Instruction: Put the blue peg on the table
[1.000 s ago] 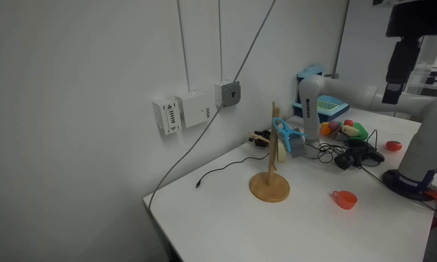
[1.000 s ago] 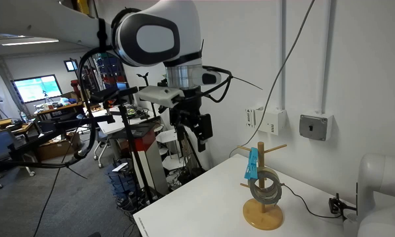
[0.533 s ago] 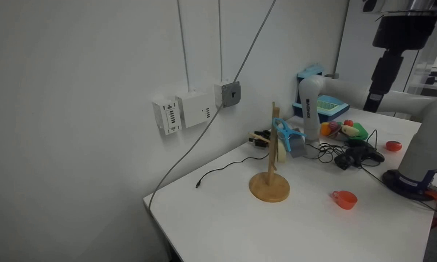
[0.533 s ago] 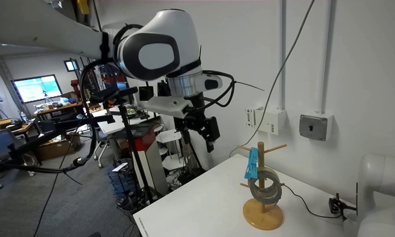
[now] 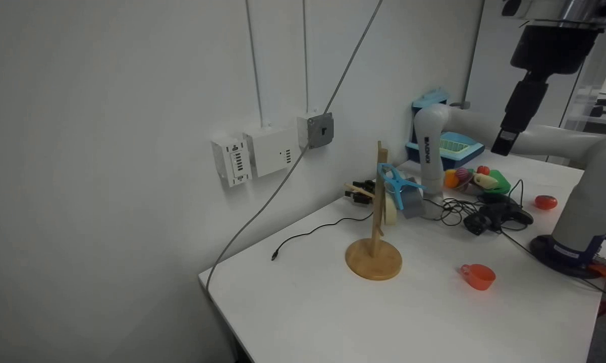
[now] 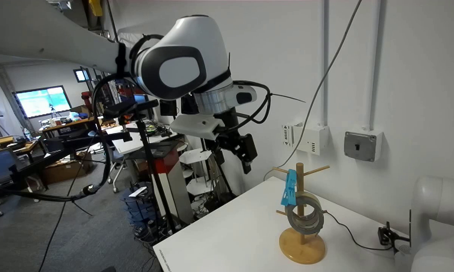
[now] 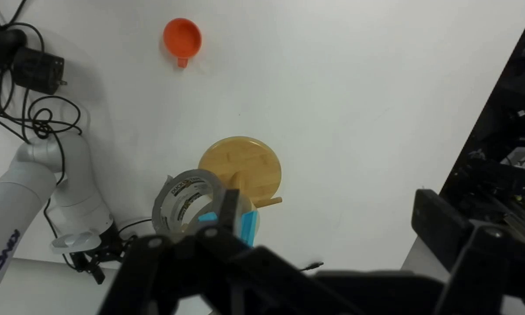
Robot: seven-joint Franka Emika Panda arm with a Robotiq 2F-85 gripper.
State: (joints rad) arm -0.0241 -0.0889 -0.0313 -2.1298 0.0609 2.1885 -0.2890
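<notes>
The light-blue peg (image 5: 397, 184) hangs high on the wooden stand (image 5: 373, 259), above the white table (image 5: 303, 312). It also shows hanging by the post in an exterior view (image 6: 289, 189). In the wrist view the peg (image 7: 248, 225) is partly hidden behind one of my fingers (image 7: 231, 208). My gripper (image 7: 330, 210) is open, with its fingers wide apart and nothing between them. In an exterior view my gripper (image 5: 504, 143) is in the air, higher than the peg and apart from it.
Tape rolls (image 6: 306, 213) hang on the stand just below the peg. A red-orange cup (image 5: 478, 276) stands on the table. A white Kinova arm (image 5: 431, 146), a black device (image 5: 497, 214) with cables, and toy food (image 5: 461, 176) lie beyond. The wall is behind the stand.
My gripper has come down and closer to the stand, and is tilted more. It has slowed in the last half second. The peg and stand have not moved.
</notes>
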